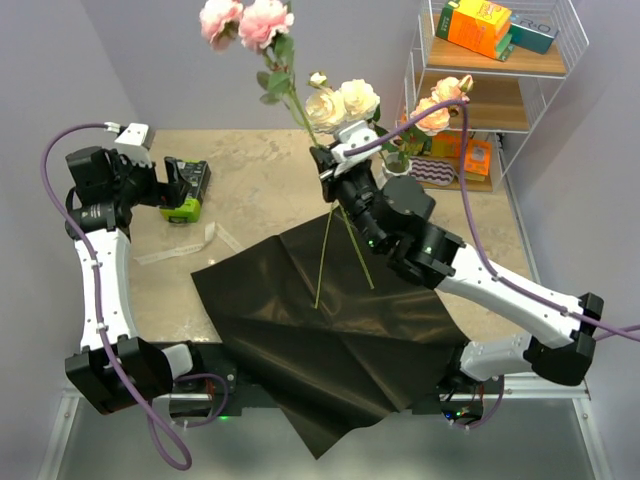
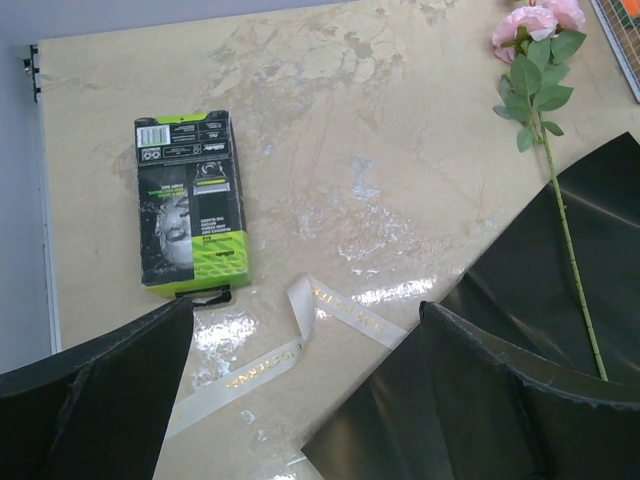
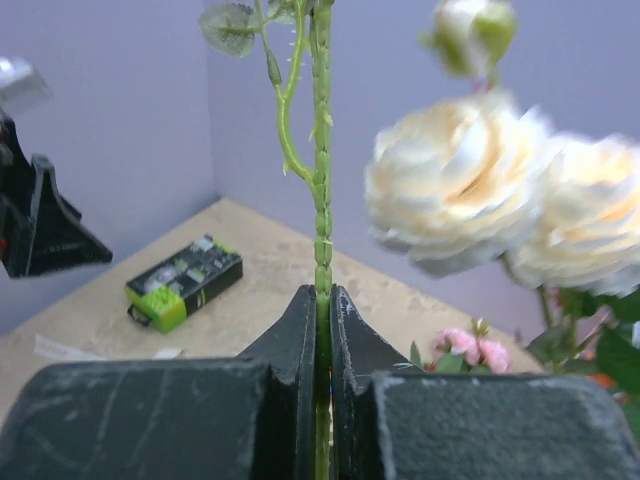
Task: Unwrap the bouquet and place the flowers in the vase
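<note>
My right gripper (image 1: 328,166) (image 3: 322,295) is shut on a thin green stem (image 3: 321,150) and holds the flowers upright above the table. Pink roses (image 1: 241,20) top that bunch, cream roses (image 1: 342,101) (image 3: 462,190) stand behind it, and one stem hangs down over the unfolded black paper sheet (image 1: 330,330) (image 2: 560,290). A peach rose (image 1: 440,108) stands behind the right arm. A pink rose (image 2: 540,22) lies with its stem across the paper. My left gripper (image 1: 160,187) (image 2: 300,400) hovers open over the table by the ribbon, holding nothing. The vase is partly hidden behind my right arm.
A green-and-black box (image 1: 187,189) (image 2: 190,200) lies at the left of the table. The beige ribbon (image 1: 190,248) (image 2: 330,310) lies loose between the box and the paper. A white wire shelf (image 1: 500,80) with boxes stands at the back right.
</note>
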You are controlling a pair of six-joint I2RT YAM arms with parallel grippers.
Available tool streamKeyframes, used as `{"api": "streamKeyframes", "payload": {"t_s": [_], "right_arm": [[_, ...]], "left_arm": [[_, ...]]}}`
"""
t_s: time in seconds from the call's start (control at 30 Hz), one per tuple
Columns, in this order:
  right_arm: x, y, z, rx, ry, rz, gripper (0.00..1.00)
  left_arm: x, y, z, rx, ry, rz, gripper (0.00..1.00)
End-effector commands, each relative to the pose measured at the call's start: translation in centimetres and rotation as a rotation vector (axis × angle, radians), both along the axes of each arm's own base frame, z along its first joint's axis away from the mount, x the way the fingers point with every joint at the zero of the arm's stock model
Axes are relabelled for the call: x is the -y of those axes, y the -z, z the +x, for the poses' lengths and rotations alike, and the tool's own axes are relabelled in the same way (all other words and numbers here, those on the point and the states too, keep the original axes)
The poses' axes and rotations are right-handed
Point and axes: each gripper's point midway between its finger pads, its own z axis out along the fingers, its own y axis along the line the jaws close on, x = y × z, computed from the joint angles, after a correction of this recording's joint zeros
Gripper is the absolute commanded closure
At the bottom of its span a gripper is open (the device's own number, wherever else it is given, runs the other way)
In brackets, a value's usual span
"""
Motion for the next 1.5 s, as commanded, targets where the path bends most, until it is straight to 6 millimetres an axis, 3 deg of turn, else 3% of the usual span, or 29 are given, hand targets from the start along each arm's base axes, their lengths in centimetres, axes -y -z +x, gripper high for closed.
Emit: {"api": "streamKeyframes", "payload": {"t_s": [0.0,0.13,0.23,0.33,0.43,0.47,0.67,0.9,1.47], "right_arm": [[3.2,-8.7,-1.8,0.172,0.009,0.123,1.00],[7.5,-14.9,-2.5,0.368,0.145,0.262,1.00],[11.3,-18.1,-3.5,0.540,0.286,0.327,1.00],[14.2,-20.0,-3.5,0.673,0.437,0.325,1.00],[16.8,-20.6,-1.4,0.708,0.554,0.320,1.00],[18.8,-20.7,-0.5,0.723,0.610,0.344,1.00],[24.0,-19.0,3.3,0.746,0.845,0.420,1.00],[25.0,-16.3,6.1,0.731,0.887,0.466,1.00],[24.0,-11.4,10.6,0.739,0.933,0.432,1.00]], "left_arm": [[0.6,0.3,0.0,0.018,0.046,-0.020,0.01],[0.9,1.7,-0.1,-0.008,0.065,-0.030,0.01],[1.1,1.6,-0.2,0.001,0.076,-0.027,0.01],[1.0,1.7,-0.2,0.006,0.081,-0.012,0.01],[1.0,2.1,-0.3,-0.004,0.091,-0.001,0.01],[1.0,2.3,-0.3,-0.009,0.094,-0.001,0.01],[1.5,2.7,-0.6,-0.014,0.148,0.009,0.01],[2.1,2.9,-0.6,-0.016,0.208,0.016,0.01],[2.1,4.8,0.7,-0.051,0.270,0.006,0.01]]}}
